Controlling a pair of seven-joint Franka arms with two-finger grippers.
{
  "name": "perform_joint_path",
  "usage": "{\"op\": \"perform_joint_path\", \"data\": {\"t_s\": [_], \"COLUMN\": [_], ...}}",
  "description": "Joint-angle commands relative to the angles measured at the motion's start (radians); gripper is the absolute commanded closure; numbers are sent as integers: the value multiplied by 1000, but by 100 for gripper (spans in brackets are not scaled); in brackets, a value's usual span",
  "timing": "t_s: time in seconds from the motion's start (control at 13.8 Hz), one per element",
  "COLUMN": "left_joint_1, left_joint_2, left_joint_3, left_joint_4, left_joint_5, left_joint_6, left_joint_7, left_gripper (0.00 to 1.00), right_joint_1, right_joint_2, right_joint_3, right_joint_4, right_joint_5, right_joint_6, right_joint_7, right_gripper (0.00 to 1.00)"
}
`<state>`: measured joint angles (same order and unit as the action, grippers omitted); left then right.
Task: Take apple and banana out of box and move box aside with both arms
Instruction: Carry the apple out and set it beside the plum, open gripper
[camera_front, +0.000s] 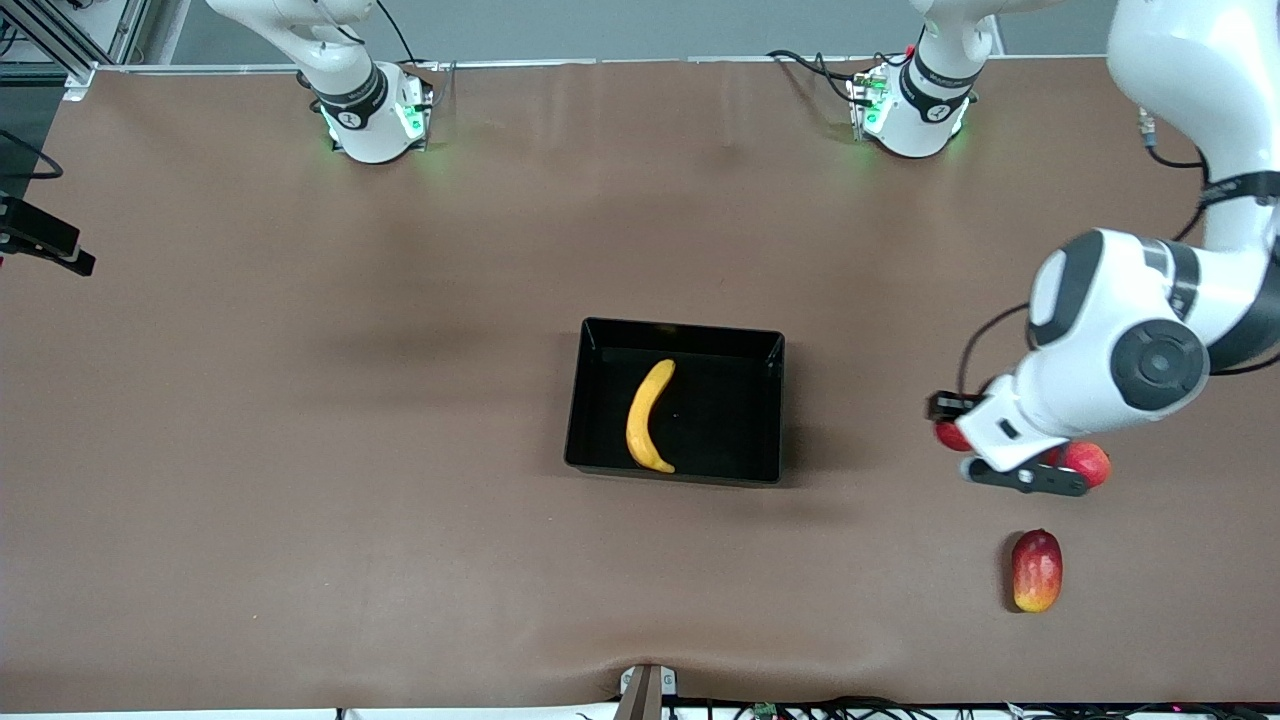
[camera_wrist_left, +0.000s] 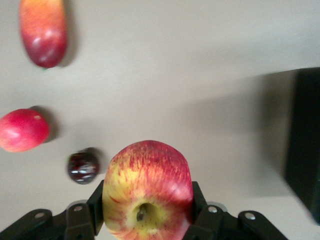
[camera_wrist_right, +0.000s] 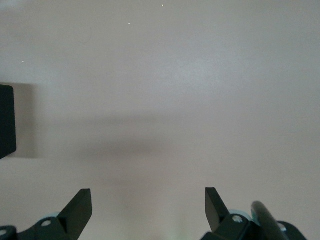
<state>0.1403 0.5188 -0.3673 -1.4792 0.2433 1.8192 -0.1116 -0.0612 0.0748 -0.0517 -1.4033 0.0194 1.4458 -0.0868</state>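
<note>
The yellow banana (camera_front: 648, 417) lies in the black box (camera_front: 600, 400) at the middle of the table. My left gripper (camera_wrist_left: 147, 202) is shut on the small red apple with yellow streaks (camera_wrist_left: 147, 190) and holds it above the table toward the left arm's end. In the front view the left gripper (camera_front: 952, 425) is mostly hidden by the arm and only a sliver of the apple (camera_front: 948, 437) shows. The box's wall (camera_wrist_left: 305, 140) shows at the edge of the left wrist view. My right gripper (camera_wrist_right: 148, 205) is open and empty over bare table, with a box corner (camera_wrist_right: 6, 120) in sight.
A plain red round fruit (camera_front: 1087, 463) lies beside the left gripper and also shows in the left wrist view (camera_wrist_left: 22, 130). A red-and-yellow mango (camera_front: 1036, 570) (camera_wrist_left: 43, 30) lies nearer the front camera. A small dark round thing (camera_wrist_left: 83, 166) lies under the left gripper.
</note>
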Motion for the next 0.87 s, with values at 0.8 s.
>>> {"op": "perform_joint_path", "data": {"t_s": [0.8], "left_joint_1": [114], "left_joint_2": [158], "left_joint_3": [2], "left_joint_4": [-239], "left_joint_5": [71], "left_joint_6": [485], "left_joint_7": [-54], "left_gripper": [65], "right_joint_1": [-14], "right_joint_2": [36], "right_joint_3": [10], "right_joint_4": [3], "right_joint_5": [4], "right_joint_6": [7], "right_joint_7": [1], "right_gripper": [0]}}
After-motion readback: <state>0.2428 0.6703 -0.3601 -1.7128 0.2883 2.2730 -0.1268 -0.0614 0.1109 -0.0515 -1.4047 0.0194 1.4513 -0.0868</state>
